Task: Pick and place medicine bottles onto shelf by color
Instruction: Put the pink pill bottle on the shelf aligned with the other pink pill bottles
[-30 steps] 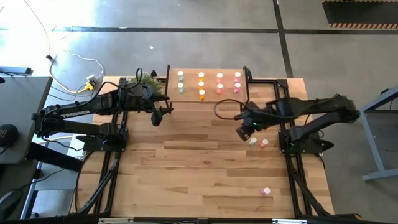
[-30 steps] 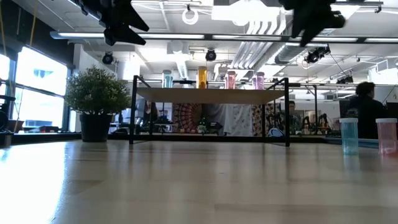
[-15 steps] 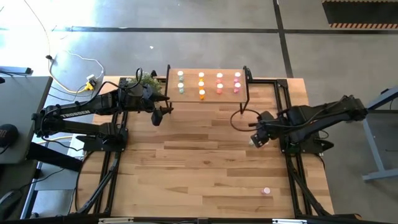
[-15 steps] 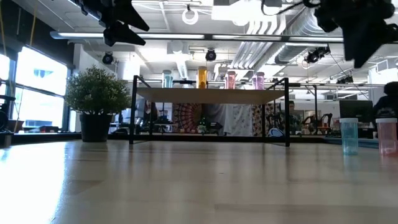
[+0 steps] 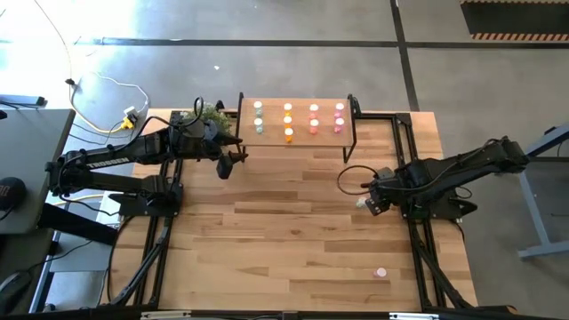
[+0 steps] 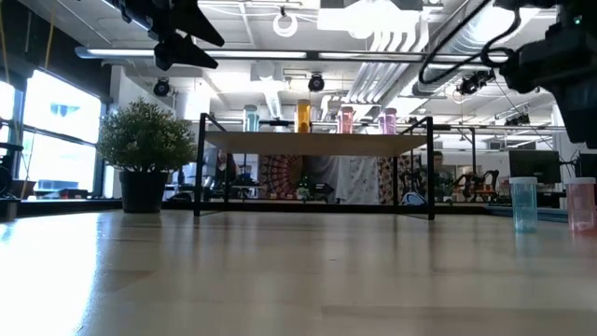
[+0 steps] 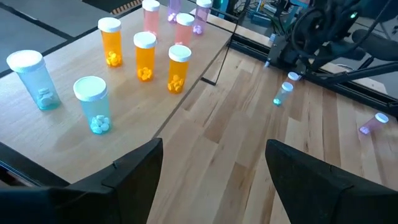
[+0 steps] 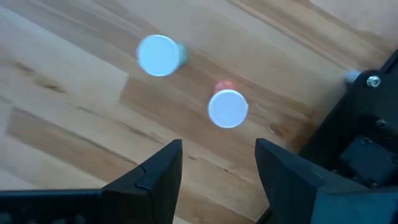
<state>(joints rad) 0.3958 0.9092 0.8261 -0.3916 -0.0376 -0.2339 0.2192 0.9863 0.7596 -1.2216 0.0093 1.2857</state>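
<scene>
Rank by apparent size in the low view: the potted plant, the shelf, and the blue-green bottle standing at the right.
1. The shelf, widest by far.
2. The potted plant.
3. The blue-green bottle, smallest.

The bottle stands nearer the camera than the shelf, so it looks bigger than the bottles standing up there; the ranking is unaffected.

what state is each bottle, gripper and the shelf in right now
light-wood shelf on black legs: holds nine upright capped bottles
pale green white-capped bottle: upright on table, free
red-pink white-capped bottle: upright on table, free
pink bottle: alone near table's front
right gripper: open above the two
left gripper: open, empty
</scene>
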